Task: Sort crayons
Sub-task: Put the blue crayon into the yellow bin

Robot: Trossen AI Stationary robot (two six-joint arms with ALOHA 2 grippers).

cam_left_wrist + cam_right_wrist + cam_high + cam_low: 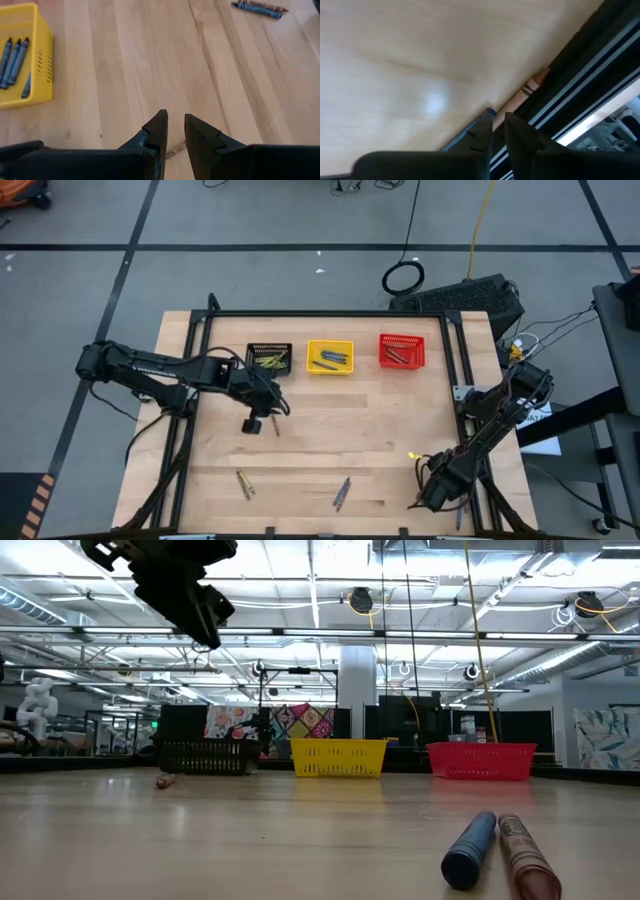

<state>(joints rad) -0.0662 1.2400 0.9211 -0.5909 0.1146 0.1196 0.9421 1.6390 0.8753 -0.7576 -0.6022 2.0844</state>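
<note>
Evidently, left gripper (176, 120): hovered at the table's 9 o'clock, its dark wedge fingers a little apart with nothing between them, probably lining up on the brownish-red crayon (277, 426) lying at its 3 o'clock.
Black basket (269, 358): mesh, at 11 o'clock, held olive-yellow sticks.
Yellow basket (44, 60): perforated wall, at 12 o'clock; blue crayons lay side by side inside, so colour seemingly decided the bin.
Red basket (402, 351): mesh, at 1 o'clock, held reddish sticks.
Olive crayon (243, 484): loose at 7 o'clock.
Blue crayon (470, 850): paper-wrapped cylinder at 6 o'clock, touching a brown crayon (525, 855).
Right gripper (498, 120): low at 5 o'clock, fingers narrowly parted, gripping nothing.
Orange-brown crayon (527, 90): lay tight against the black frame rail (580, 65), probably awkward to pinch.
</note>
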